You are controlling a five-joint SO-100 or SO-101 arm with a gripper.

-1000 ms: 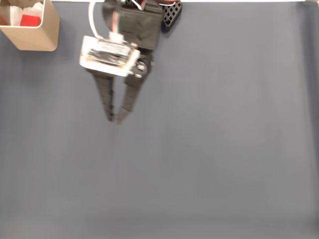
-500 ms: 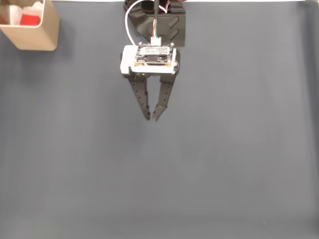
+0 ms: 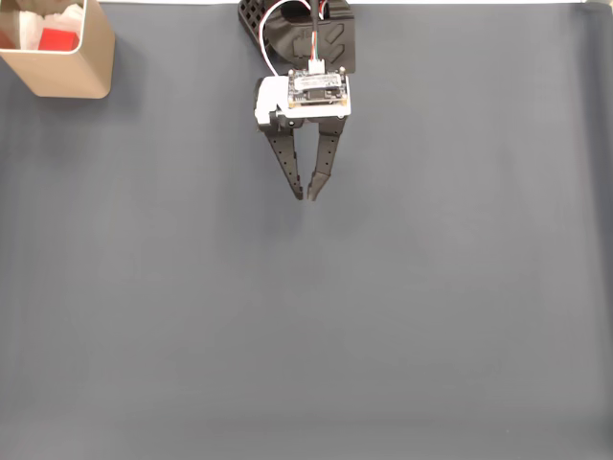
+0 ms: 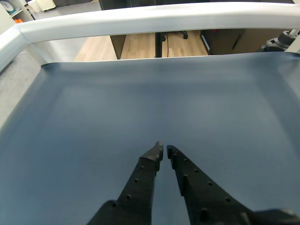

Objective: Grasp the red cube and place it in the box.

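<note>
In the fixed view the hand (image 3: 307, 197) has swung from near the box toward the middle of the far edge over the last second, and its tips have drawn up toward the arm's base. Its two fingers are nearly together with nothing between them, as the wrist view (image 4: 162, 150) also shows, with only a thin gap at the tips.

The red cube (image 3: 58, 39) sits inside the box (image 3: 67, 72), at the far left corner of the grey counter (image 3: 383, 316), beside some white lining. It lies well apart from the hand, off to the left and slightly farther back in the fixed view.

With the cube already in the box and the hand empty and moving away, I judge the placing done and the arm returning to rest.
</note>
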